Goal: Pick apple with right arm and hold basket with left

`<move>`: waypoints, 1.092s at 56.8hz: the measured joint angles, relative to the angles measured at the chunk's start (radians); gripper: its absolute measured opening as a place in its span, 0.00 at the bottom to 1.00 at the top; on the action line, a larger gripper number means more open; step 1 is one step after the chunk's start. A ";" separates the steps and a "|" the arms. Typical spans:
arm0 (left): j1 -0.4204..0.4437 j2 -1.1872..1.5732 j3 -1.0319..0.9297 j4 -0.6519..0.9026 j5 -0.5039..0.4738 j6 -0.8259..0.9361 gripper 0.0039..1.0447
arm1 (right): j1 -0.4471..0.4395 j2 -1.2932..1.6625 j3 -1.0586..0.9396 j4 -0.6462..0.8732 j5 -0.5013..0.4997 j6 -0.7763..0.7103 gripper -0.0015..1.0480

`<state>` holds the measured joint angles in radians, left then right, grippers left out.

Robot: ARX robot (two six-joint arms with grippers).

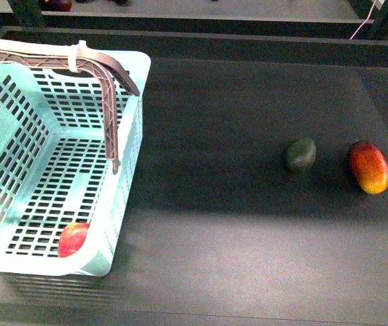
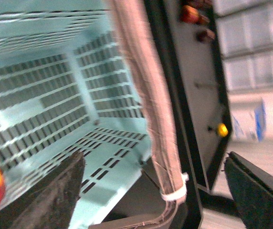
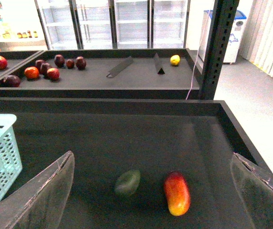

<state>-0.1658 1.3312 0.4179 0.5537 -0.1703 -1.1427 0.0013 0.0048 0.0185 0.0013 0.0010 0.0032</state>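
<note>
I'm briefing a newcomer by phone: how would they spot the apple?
Find the pale mint-blue slotted plastic basket at the dark table's left. In its near corner lies the round red apple. The other fruits, dark green and elongated red-yellow, sit outside on the right.

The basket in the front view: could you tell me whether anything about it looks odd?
Yes: a white tie is wrapped around the basket's handle, like a makeshift repair. The apple already lies inside, in the near corner.

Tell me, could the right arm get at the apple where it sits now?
Probably, but not directly. The apple lies inside the basket, in its near corner, walled in. The right hand hangs open back from the dark green fruit, so it would need to cross over and come down from above.
</note>
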 joint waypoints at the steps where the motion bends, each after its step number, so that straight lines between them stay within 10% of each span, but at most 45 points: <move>1: 0.006 0.000 -0.055 0.132 0.016 0.147 0.74 | 0.000 0.000 0.000 0.000 0.000 0.000 0.92; 11: 0.046 -0.119 -0.197 0.442 0.053 0.887 0.43 | 0.000 0.000 0.000 0.000 0.001 0.000 0.92; 25: 0.085 -0.219 -0.325 0.445 0.093 1.102 0.02 | 0.000 0.000 0.000 0.000 0.001 0.000 0.92; 62: 0.162 -0.753 -0.402 0.010 0.170 1.131 0.03 | 0.000 0.000 0.000 -0.001 0.001 0.000 0.92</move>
<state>-0.0036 0.5777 0.0158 0.5640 -0.0002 -0.0116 0.0013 0.0048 0.0185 0.0006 0.0017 0.0032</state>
